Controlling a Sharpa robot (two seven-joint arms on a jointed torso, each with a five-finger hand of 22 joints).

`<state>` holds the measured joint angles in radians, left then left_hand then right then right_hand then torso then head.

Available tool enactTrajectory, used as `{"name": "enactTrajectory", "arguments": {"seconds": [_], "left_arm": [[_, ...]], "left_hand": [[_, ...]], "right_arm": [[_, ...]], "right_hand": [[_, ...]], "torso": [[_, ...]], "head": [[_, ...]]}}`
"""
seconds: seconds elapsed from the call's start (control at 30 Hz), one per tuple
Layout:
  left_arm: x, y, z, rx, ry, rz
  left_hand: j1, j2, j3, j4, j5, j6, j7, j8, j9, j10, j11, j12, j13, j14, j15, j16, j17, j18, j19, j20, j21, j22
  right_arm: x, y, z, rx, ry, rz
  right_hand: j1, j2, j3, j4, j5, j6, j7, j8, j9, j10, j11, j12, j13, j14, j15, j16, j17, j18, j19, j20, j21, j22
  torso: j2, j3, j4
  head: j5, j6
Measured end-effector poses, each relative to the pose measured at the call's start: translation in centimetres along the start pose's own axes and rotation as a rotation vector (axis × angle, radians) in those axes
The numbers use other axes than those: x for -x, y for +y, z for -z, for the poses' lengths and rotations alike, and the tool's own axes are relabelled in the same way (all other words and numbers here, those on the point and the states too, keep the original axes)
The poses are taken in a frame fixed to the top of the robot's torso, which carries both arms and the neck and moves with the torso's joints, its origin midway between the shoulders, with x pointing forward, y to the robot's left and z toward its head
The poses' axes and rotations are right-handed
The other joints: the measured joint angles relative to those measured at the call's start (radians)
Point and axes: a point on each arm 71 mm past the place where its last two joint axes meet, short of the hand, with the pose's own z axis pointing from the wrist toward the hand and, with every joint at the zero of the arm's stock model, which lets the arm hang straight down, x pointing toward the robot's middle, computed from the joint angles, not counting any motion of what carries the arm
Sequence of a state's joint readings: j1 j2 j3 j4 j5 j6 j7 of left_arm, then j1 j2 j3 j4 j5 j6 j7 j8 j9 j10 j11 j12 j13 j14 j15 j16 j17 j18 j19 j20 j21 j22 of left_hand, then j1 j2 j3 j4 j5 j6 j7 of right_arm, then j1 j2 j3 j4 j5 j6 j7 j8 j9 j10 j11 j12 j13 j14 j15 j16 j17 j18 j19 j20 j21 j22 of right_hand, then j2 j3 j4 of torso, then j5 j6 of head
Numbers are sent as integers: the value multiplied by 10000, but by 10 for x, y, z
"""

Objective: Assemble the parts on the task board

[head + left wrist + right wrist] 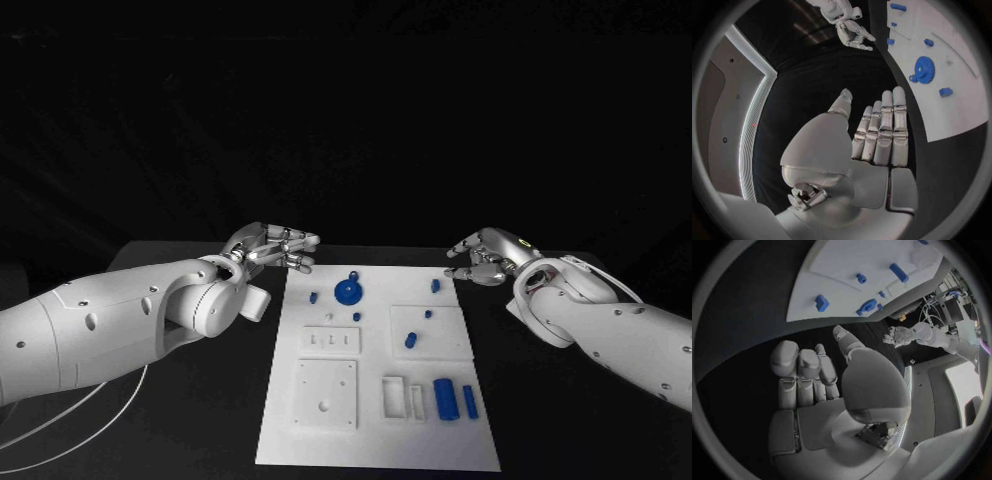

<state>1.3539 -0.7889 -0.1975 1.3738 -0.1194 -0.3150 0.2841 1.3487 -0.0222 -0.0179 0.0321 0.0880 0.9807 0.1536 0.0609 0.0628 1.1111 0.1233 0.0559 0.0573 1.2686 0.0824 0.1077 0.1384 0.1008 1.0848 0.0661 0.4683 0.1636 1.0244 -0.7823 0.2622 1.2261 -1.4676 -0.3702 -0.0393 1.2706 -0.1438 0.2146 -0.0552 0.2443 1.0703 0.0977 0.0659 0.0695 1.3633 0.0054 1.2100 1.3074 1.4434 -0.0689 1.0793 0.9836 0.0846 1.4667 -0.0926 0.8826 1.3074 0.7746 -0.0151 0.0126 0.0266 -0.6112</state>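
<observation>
The task board [378,400] looks like matt white plastic, smooth, with raised plates of the same finish. The parts [446,398] are smooth blue plastic with a slight sheen. Each hand [274,246] [483,254] shows brushed silvery metal; the arms' [101,325] white shells are glossy. The surface [202,400] is matt black.

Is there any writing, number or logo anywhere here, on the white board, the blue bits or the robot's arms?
None can be read.
Task board: plain white, no print to be seen.
Blue parts, such as the gear: no marks visible.
Left hand and right hand: no label or logo shows; a small greenish dot on the right hand is not text.
</observation>
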Motion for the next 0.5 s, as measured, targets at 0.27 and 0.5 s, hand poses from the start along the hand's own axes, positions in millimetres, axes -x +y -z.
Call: {"name": "enactTrajectory", "arguments": {"seconds": [0.27,0.5], "left_arm": [[1,0,-2,-30,7,-5],[0,1,-3,-32,125,18]], "left_hand": [[0,0,0,0,0,0,0,0,-1,-55,55,0,0,0,0,0,-1,-2,0,0,0,9],[0,0,27,-27,0,0,0,0,-2,-90,90,0,0,-134,60,0,-50,-2,-128,53,0,-26]], "right_arm": [[-11,-19,2,104,466,-611],[-24,-20,-2,242,726,-803]], "right_hand": [[58,125,-394,-251,87,-167,96,0,-11,-36,36,-1,0,0,0,0,65,0,-36,35,-39,0],[196,172,-425,-437,-273,-537,214,0,-40,-72,72,-40,0,-1,70,0,65,0,1,71,-79,-1]], "torso": [[0,168,-79],[35,253,-85]], "head": [[41,7],[58,22]]}}
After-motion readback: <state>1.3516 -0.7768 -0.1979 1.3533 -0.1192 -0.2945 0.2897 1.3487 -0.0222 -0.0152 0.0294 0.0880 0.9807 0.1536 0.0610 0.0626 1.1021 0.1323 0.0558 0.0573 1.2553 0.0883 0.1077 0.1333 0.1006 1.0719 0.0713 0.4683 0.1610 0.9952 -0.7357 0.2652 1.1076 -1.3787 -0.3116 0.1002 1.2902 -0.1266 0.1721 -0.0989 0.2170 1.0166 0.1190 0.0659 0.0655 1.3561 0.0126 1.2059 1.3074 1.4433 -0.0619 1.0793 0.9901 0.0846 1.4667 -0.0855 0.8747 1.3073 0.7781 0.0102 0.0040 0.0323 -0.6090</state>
